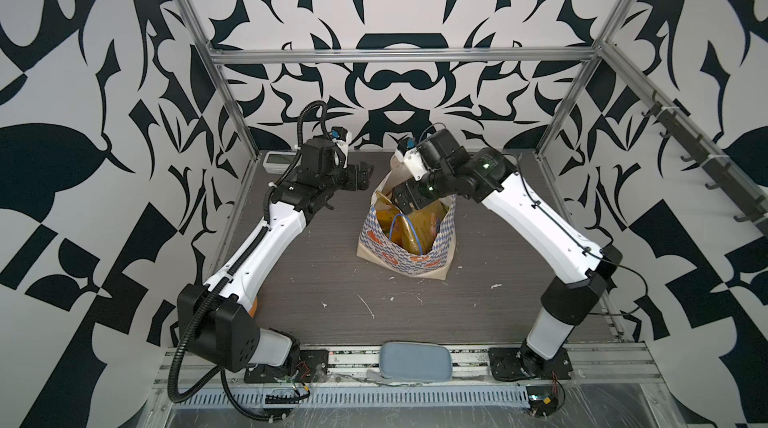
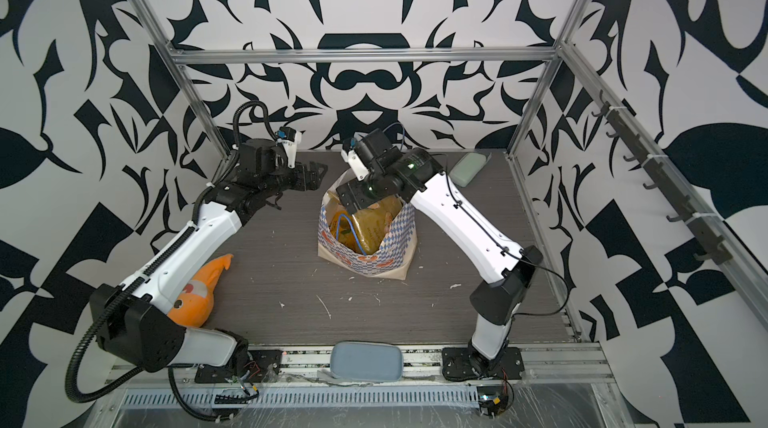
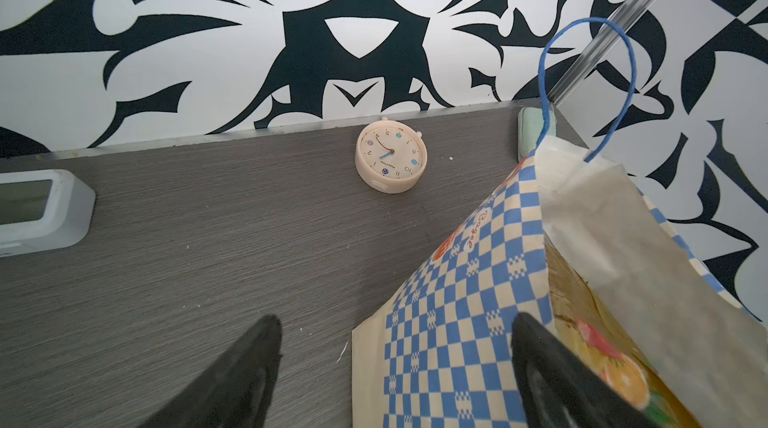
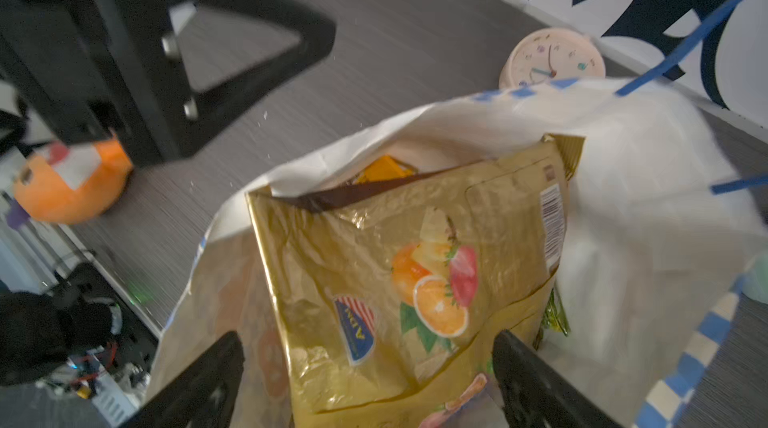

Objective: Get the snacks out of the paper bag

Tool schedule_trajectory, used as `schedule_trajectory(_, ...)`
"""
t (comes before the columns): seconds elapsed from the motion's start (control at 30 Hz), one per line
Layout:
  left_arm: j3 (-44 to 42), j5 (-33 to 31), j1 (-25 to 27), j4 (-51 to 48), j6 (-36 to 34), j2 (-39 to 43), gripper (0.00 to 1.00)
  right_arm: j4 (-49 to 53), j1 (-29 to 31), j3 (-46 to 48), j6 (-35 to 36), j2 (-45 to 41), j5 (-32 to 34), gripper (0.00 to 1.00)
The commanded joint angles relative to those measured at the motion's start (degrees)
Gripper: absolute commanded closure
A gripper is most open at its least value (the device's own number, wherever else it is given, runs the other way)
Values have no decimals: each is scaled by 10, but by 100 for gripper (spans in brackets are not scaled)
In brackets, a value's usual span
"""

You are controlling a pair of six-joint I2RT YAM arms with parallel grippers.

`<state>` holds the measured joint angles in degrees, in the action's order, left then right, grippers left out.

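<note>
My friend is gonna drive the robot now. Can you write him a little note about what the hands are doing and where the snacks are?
Left gripper: open, empty, beside the paper bag near its far-left corner.
Right gripper: open at the bag's mouth, jaws either side of the gold fruit packet, not clamped on it.
Snacks: the gold packet, an orange-yellow one behind it and a green edge sit inside the upright bag; more may be hidden.
Done: nothing yet; no packet lies out on the table.
Left: close on the gold packet, lift it out, then probably the rest one by one.
</note>
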<state>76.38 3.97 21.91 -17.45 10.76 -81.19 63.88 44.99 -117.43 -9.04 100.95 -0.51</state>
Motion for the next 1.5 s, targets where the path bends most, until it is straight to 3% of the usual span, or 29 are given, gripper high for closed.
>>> schedule_trajectory(0.0, -1, 0, -2, -6, -12, 4, 10, 50, 26, -32, 3, -16, 59, 0)
schedule_trajectory(0.07, -6, 0, -1, -5, -13, 7, 10, 50, 38, -34, -5, -15, 68, 0)
schedule_trajectory(0.2, -19, 6, -1, 5, -10, 18, 10, 49, 50, -18, -39, -2, 149, 0)
schedule_trajectory(0.67, -31, 9, -1, 9, -4, 25, 10, -1, 65, -32, -116, 130, 191, 0)
schedule_trajectory(0.73, -29, 12, -1, 9, -2, 24, 10, 9, 64, -41, -127, 147, 218, 10)
schedule_trajectory(0.77, -29, 13, -1, 8, -1, 23, 10, 10, 62, -41, -128, 150, 227, 21)
schedule_trajectory(0.83, -28, 12, -1, 7, -2, 23, 10, -7, 56, -25, -132, 138, 229, 56)
schedule_trajectory(0.87, -29, 11, -1, 7, -2, 24, 9, -25, 55, -9, -130, 126, 230, 79)
schedule_trajectory(0.9, -29, 9, -1, 7, -3, 25, 9, -38, 55, 1, -129, 114, 230, 92)
schedule_trajectory(1.17, -27, 6, -2, 10, 3, 17, 9, -90, 43, 6, -94, 55, 197, 100)
schedule_trajectory(1.3, -27, 3, -1, 11, 5, 15, 9, -136, 11, 33, -82, 14, 123, 100)
schedule_trajectory(1.47, -27, -7, -1, 15, 6, 16, 9, -238, -57, 113, -100, -59, -52, 100)
